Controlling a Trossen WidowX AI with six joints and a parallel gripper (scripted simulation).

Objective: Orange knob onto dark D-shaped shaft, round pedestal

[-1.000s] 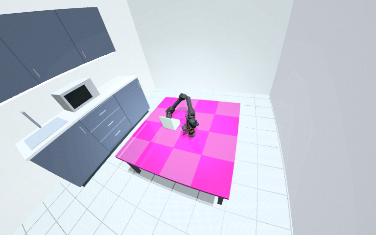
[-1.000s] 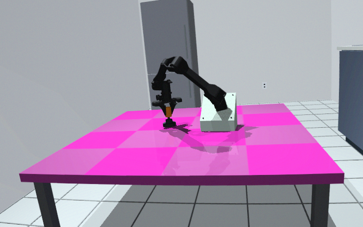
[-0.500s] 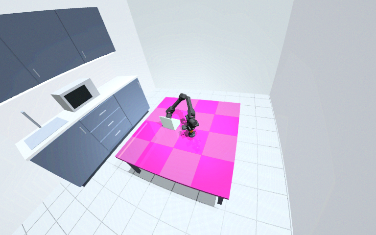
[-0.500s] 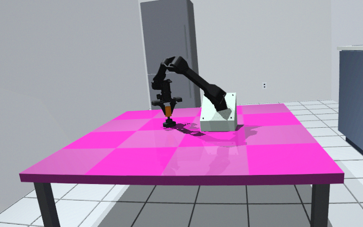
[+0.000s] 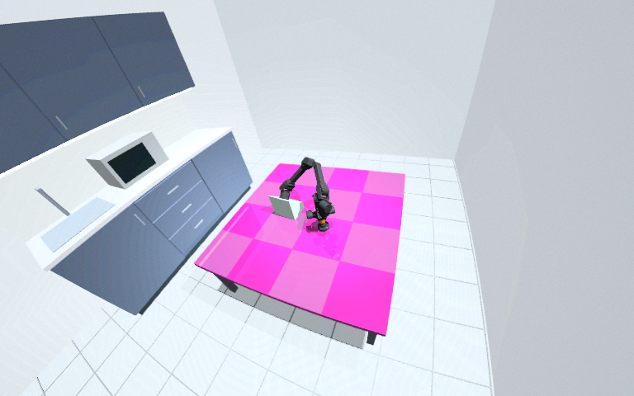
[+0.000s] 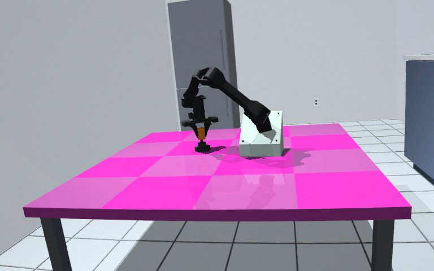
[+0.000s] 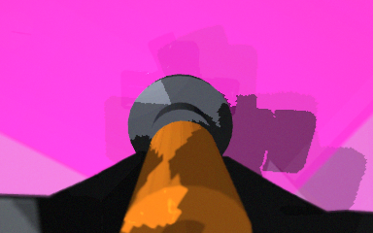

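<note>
The fingers [image 5: 322,219] [image 6: 200,134] grip the orange knob [image 5: 322,222] [image 6: 201,133] [image 7: 184,160] above the round pedestal [image 5: 323,227] [image 6: 202,148] [image 7: 147,116], inward from the worktop's [image 5: 310,289] [image 6: 219,214] [image 7: 52,58] edges. Probably light, stiff and smooth, it wants a firm hold midway up its sides, lest it slip when twisted.

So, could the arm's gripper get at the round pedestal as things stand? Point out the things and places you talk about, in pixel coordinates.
Probably not to grasp it: the gripper [image 5: 322,221] [image 6: 201,133] is shut on the orange knob [image 6: 201,133] [image 7: 186,180], which sits between its fingers and the pedestal [image 5: 324,227] [image 6: 202,148] [image 7: 147,114].
</note>
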